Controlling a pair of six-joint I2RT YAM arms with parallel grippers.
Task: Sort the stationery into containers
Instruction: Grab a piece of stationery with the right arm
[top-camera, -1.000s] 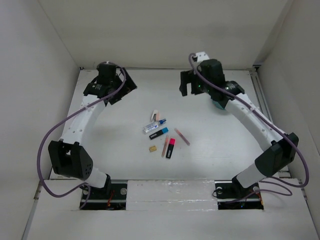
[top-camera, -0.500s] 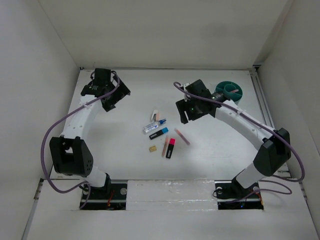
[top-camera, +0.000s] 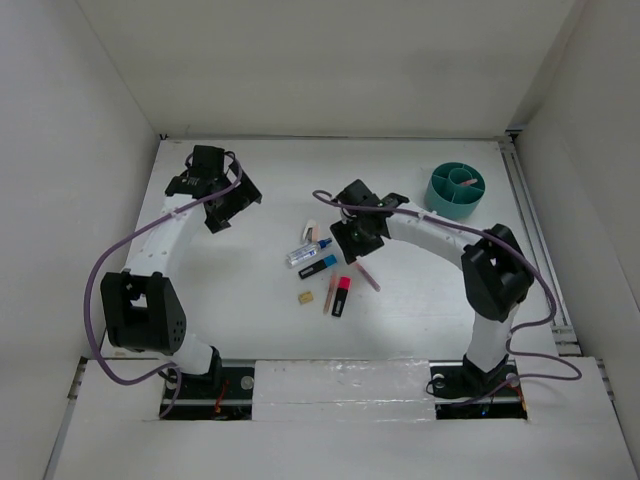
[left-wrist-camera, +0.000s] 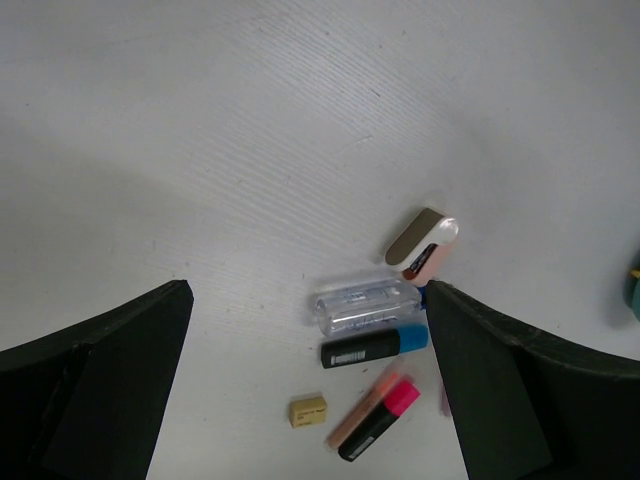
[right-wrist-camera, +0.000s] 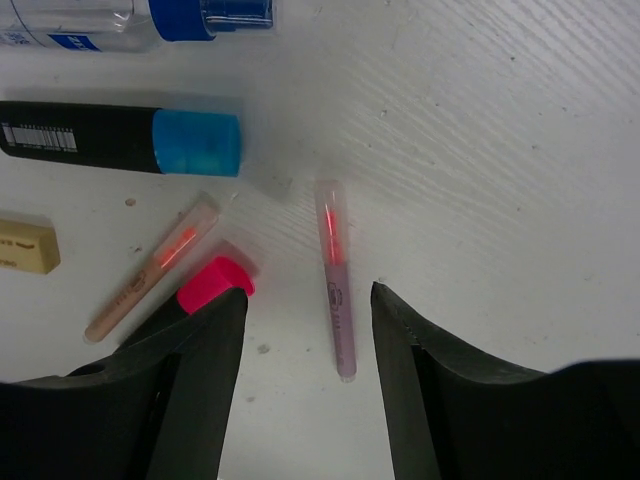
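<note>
The stationery lies mid-table: white eraser (top-camera: 310, 230), clear blue-capped tube (top-camera: 308, 252), blue-capped highlighter (top-camera: 317, 266), tan block (top-camera: 306, 297), salmon pen (top-camera: 331, 292), pink-capped highlighter (top-camera: 341, 296) and a pink pen (top-camera: 364, 273). The teal cup (top-camera: 455, 190) stands at the back right. My right gripper (top-camera: 352, 237) is open and low over the pink pen (right-wrist-camera: 335, 290), which lies between its fingers (right-wrist-camera: 210, 380) in the right wrist view. My left gripper (top-camera: 225, 205) is open and empty, high and left of the cluster, which shows between its fingers (left-wrist-camera: 110, 370).
White walls close in the table at the left, back and right. The cup has inner dividers, and something pinkish shows in one compartment. The right arm's links (top-camera: 490, 270) span the table's right half.
My right gripper has swung from the back right, over the cup, down and left to the pink pen, uncovering the cup. My left gripper has shifted slightly nearer.
</note>
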